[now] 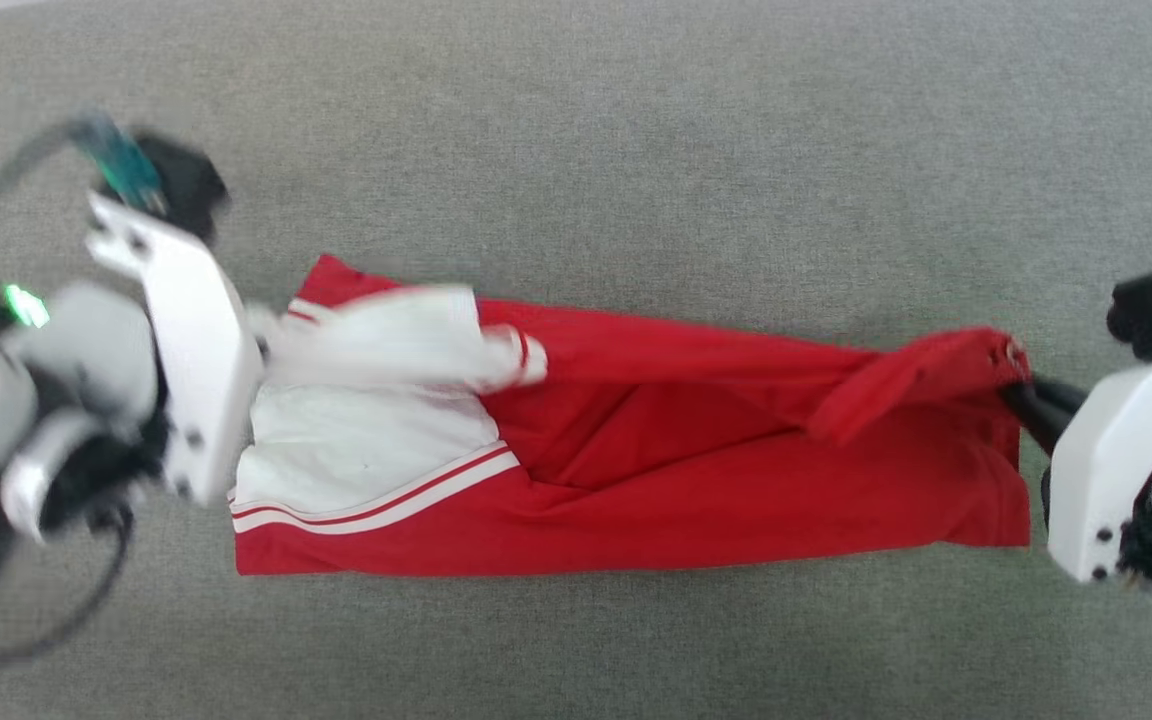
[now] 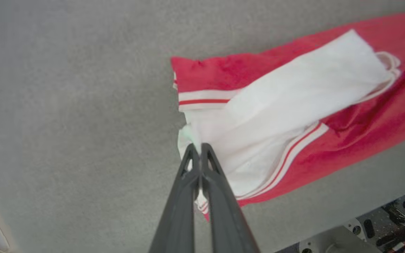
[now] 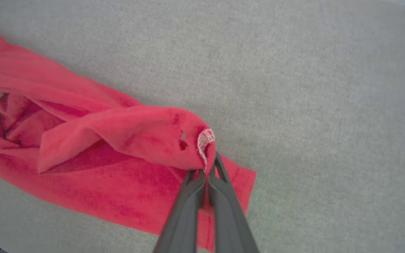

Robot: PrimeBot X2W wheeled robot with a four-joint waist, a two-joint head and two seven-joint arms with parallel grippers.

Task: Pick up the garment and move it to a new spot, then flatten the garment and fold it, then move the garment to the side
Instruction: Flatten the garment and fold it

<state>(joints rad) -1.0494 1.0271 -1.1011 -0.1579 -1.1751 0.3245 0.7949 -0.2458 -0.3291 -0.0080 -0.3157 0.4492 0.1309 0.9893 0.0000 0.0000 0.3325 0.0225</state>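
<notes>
Grey woven cloth forms the surface. Across the middle of the head view lies the garment, a red jersey T-shirt with white sleeves and red-white striped trim, gathered into a long band. At centre left, the left gripper is pinched together on a white sleeve edge. At centre right, the right gripper is clamped on a lifted red corner.
</notes>
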